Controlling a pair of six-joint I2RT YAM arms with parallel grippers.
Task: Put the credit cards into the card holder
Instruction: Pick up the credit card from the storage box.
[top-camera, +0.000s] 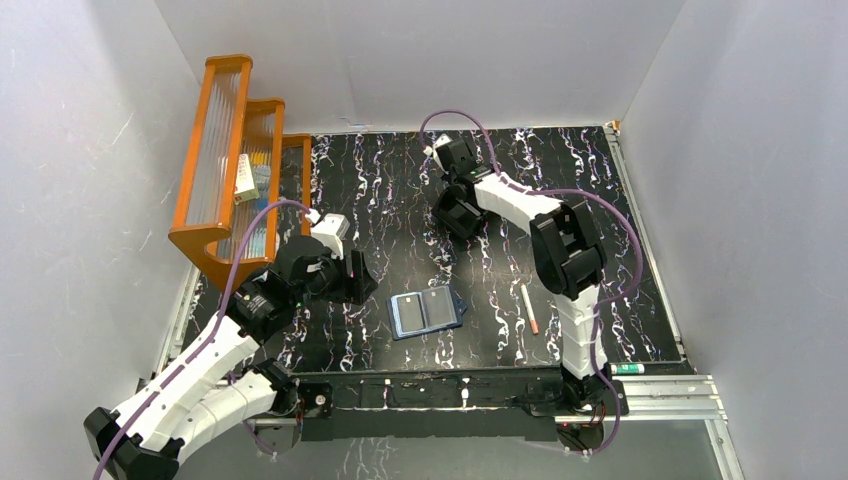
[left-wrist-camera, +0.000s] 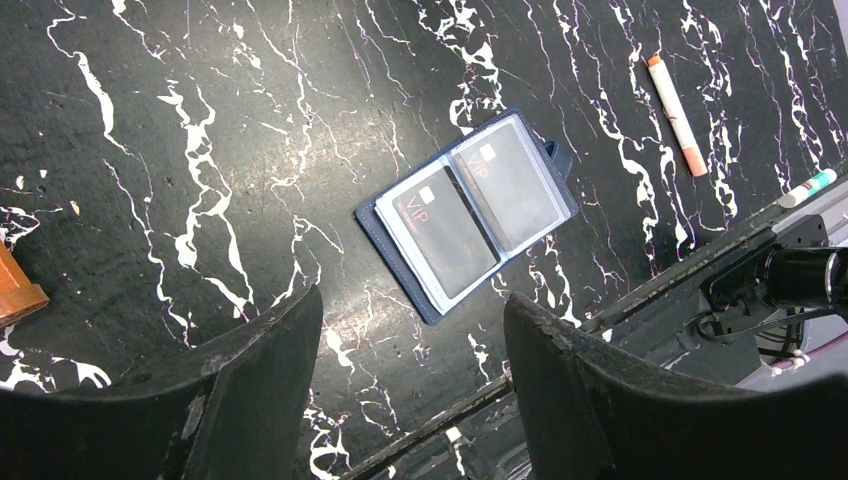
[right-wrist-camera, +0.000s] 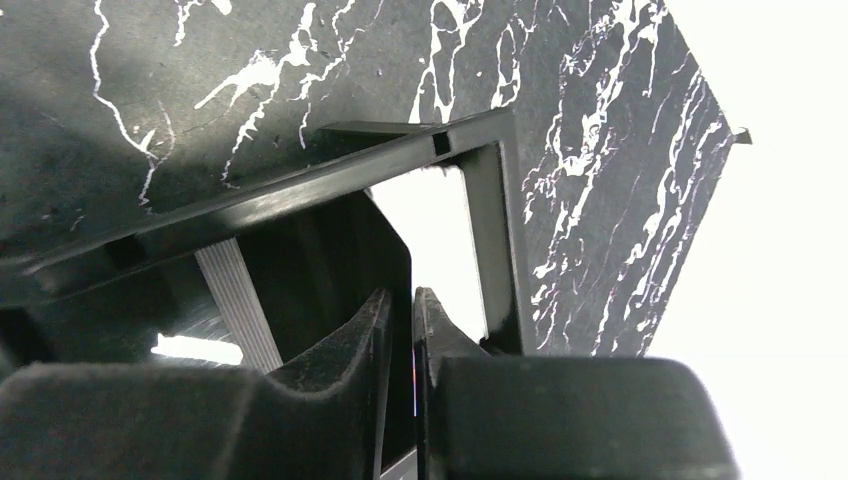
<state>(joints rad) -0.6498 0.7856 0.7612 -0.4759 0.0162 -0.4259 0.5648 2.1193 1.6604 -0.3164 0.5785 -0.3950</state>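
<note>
**Wallet (top-camera: 428, 312) open and unheld, one card pinched far behind it**

Top view: the wallet lies flat and open on the marbled table (top-camera: 400, 180). The left gripper (top-camera: 345, 280) hangs just left of the wallet. The right gripper (top-camera: 458, 212) is well behind the wallet, lowered at a black box (right-wrist-camera: 300, 185). A pale stick (top-camera: 529, 308) lies to the wallet's right.

Left wrist view: the left gripper's jaws stand wide with nothing between them, and the wallet sits beyond them, apart from both. The wallet has two clear sleeves, each printed "VIP". No other writing is legible.

Right wrist view: the right gripper's jaws are almost together and look to be pinching a dark card (right-wrist-camera: 350, 250) with a rounded corner, just inside the box's rim.

Risks, as I judge them:
- The thin card could twist or slip in so narrow a pinch, or catch on the box rim as it lifts.
- A visible sleeve may already be full, so pushing a card there could jam it.
- The soft wallet is not pinned, so it may slide or fold when a card is pushed in.
</note>
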